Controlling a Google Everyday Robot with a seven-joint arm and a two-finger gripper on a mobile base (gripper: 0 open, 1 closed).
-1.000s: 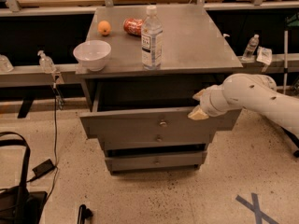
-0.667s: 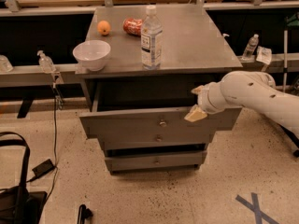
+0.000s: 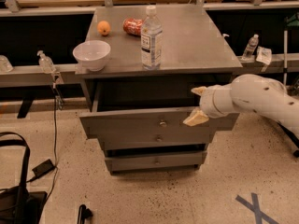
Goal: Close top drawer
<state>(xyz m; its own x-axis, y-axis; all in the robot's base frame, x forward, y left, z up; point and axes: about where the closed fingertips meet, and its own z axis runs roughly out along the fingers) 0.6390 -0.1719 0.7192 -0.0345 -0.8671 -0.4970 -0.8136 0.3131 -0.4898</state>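
The top drawer (image 3: 140,122) is a wide grey metal drawer with a small round silver knob (image 3: 162,123) at the centre of its front. It stands pulled out from the grey cabinet (image 3: 187,45), its dark inside showing. My gripper (image 3: 197,105) on a white arm (image 3: 257,97) is at the drawer's right side. One cream finger (image 3: 196,119) lies against the top right of the drawer front, the other finger (image 3: 199,91) is above it over the opening. The fingers are spread apart and hold nothing.
On the cabinet top stand a water bottle (image 3: 151,38), a white bowl (image 3: 92,54), an orange (image 3: 104,28) and a red can (image 3: 134,26). Two narrower drawers (image 3: 156,161) sit below. A black bag (image 3: 16,199) and cable lie on the floor at left.
The gripper has slid left along the drawer front, toward the knob. The drawer looks the same distance out.
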